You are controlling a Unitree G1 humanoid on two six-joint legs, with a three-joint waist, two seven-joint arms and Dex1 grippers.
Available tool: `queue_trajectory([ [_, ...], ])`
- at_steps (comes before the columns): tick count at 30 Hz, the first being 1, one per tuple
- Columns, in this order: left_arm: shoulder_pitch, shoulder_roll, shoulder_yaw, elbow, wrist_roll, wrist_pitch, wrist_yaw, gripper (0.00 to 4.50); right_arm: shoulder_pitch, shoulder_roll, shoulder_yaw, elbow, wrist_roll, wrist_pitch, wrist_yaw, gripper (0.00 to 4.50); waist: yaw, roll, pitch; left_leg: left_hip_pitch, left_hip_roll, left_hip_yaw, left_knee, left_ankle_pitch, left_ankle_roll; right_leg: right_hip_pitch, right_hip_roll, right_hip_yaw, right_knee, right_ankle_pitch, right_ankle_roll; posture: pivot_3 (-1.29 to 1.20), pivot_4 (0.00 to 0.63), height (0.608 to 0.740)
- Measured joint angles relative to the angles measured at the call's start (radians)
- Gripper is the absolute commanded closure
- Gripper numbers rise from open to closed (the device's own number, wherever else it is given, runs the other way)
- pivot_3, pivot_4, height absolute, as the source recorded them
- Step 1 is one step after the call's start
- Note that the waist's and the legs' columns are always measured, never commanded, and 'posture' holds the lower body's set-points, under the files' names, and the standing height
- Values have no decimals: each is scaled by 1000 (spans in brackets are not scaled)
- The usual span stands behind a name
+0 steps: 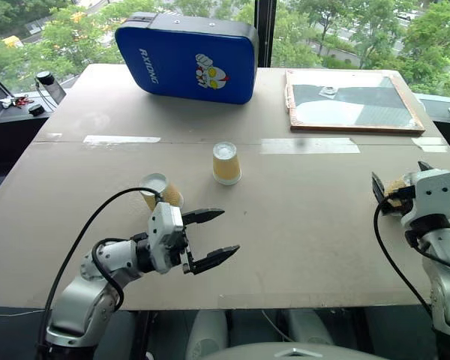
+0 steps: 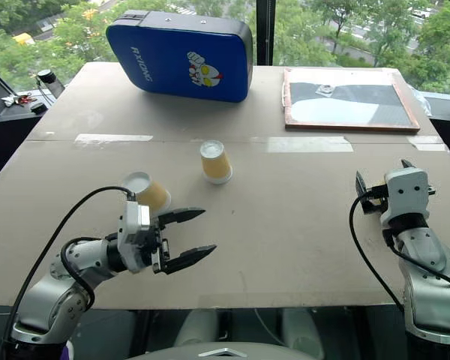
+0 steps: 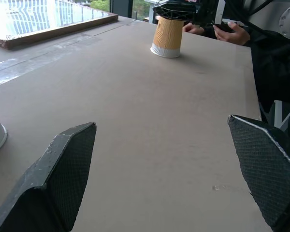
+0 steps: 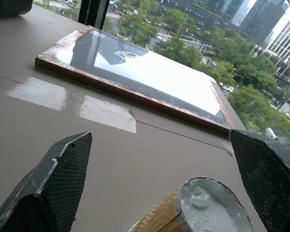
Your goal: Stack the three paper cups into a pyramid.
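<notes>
I am holding my left gripper (image 1: 210, 241) and right gripper (image 4: 159, 183) wide open, empty, readying for three yellow-tan ribbed paper cups (image 1: 226, 163) scattered mid-frame, unstacked.

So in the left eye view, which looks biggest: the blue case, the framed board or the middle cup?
1. Blue case and framed board: the case looks bigger.
2. Middle cup, far smaller though nearer.

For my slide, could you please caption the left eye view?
Open left claw near an upside-down cup; second cup upside down mid-table.
</notes>
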Motion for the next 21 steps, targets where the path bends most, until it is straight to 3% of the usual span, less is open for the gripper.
queue_trajectory([
  [11,-9,-56,8,-75,-133,-13,-32,0,-87,44,-51,33,13,281,-100,19,-1,0,0,-4,0,0,0,0,0,-2,0,-1,0,0,0,0,150,740],
  [21,-15,17,9,-108,-223,44,-85,0,-121,119,-129,14,65,351,-173,19,-2,2,0,-5,0,-1,1,0,0,-3,0,-2,0,0,0,0,150,740],
])
